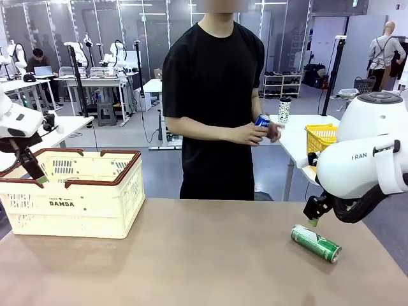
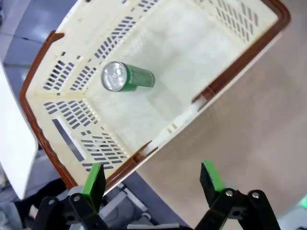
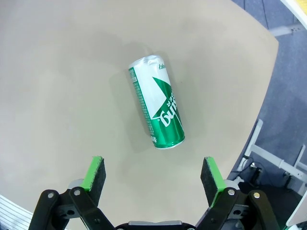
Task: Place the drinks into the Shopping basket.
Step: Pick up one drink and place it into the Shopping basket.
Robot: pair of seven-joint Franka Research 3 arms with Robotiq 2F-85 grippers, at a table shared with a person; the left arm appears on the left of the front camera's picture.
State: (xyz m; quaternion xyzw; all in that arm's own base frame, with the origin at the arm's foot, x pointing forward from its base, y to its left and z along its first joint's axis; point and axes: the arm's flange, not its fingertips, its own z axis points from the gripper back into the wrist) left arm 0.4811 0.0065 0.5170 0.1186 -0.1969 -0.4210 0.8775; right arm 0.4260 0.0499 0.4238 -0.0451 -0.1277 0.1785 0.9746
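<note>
Right claw (image 3: 153, 167) hung low over the table (image 1: 191, 268), jaws spread as wide as they go, nothing between the pads. Just ahead of it a green can (image 3: 157, 108) lay on its side near the table's right edge, touching neither finger. The fingers stood either side of the can's long axis. Judged: the claw was lined up to drop and close across the round body. A can lying flat could roll if nudged, so a square descent mattered.

Left claw (image 2: 152, 172) stood above the near left corner of the basket (image 2: 29, 100), likewise wide open and empty, touching nothing. It looked down into the basket, where a second can (image 2: 127, 77), also green, stood upright on the floor, silver top toward the camera. Judged: that drink counted as placed, and this arm was parked clear of the right arm's work.

At the far side, a person's hands (image 1: 252, 132) held a blue can (image 1: 262, 120) at waist height, off the table. Judged: a drink yet to come, though whether it would be set down or handed over could not be told.

Farther back, a yellow basket (image 1: 320, 137) and a speckled cup (image 1: 284, 109) sat on another table, no part of the job.
</note>
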